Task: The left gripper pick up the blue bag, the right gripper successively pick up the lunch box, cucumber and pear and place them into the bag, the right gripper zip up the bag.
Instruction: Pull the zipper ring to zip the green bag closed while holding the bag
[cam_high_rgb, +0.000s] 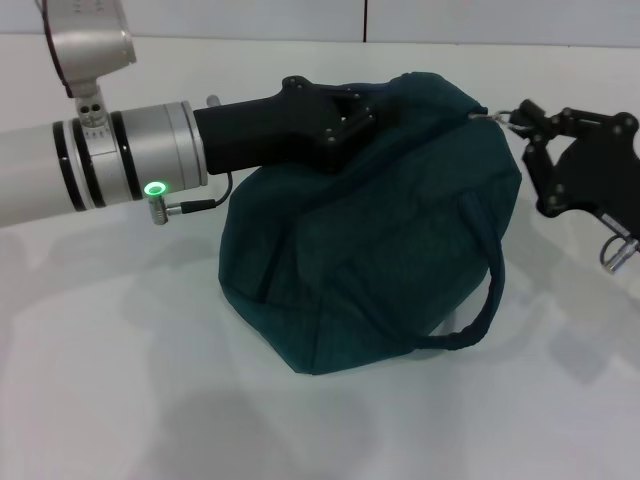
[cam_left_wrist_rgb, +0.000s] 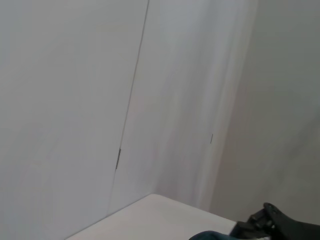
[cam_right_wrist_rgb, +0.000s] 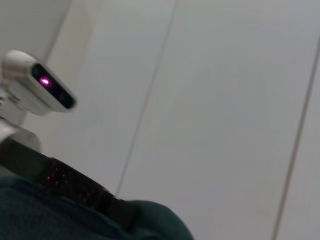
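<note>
Two hands of mine are at the bag, one on each side of its top. My left hand comes in from the left on its silver arm and is clenched on the cloth at the bag's upper left edge, the black fingers pressed into the fabric. My right hand sits at the bag's upper right corner, its fingertips pinched together on the small metal zip pull there. The bag is dark blue-green, bulging and closed along its top, and it rests on the white surface at the middle of the scene. A strap loops down its right side to the surface on the near side. On my left arm's wrist a green light glows. Behind the bag, at the far edge of the surface, stands a pale panelled wall.
</note>
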